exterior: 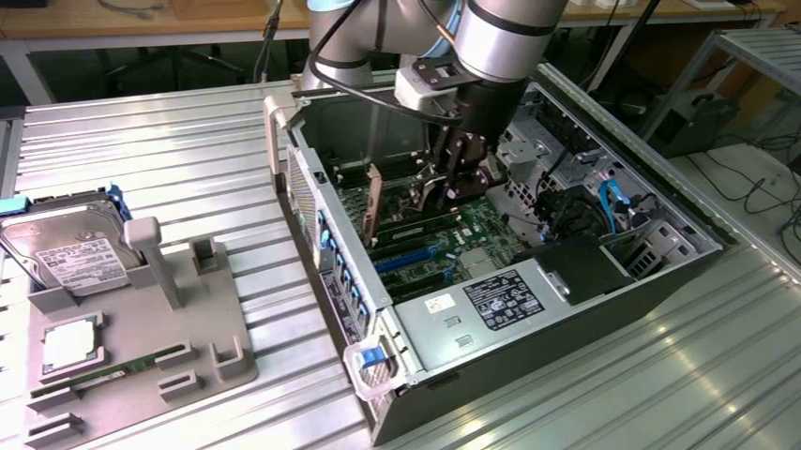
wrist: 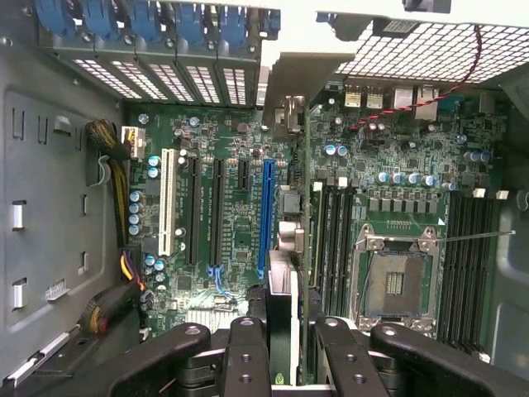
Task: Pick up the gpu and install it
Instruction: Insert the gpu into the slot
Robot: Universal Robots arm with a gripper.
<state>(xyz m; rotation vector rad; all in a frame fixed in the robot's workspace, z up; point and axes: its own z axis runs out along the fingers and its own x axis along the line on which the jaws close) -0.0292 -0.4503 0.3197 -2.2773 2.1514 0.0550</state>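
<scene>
Arm reaches straight down from above into the open PC case (exterior: pixel 551 309), which lies on its side on the slatted metal tabletop (exterior: pixel 163 141), wrist roughly vertical, forearm coming in from the far edge of the table. Gripper (exterior: pixel 453 187) sits low inside the case over the motherboard (wrist: pixel 240 215), jaws narrow and clamped on the gpu (wrist: pixel 283 322). In the wrist view the card shows edge-on between the black fingers (wrist: pixel 246 356), held upright with its lower edge down toward the board, just beside the long blue expansion slot (wrist: pixel 267 207); can't tell if it is touching the slot or seated. Its silver bracket (wrist: pixel 289 83) runs toward the rear slot openings with the blue clips (wrist: pixel 157 21). Empty CPU socket (wrist: pixel 395 281) on the other side of the card. Outside the case, near the tabletop's edge at the exterior view's left, a grey fixture (exterior: pixel 138 347) carries a hard drive (exterior: pixel 69 248), a CPU chip (exterior: pixel 73 345) and a RAM stick (exterior: pixel 113 373)
</scene>
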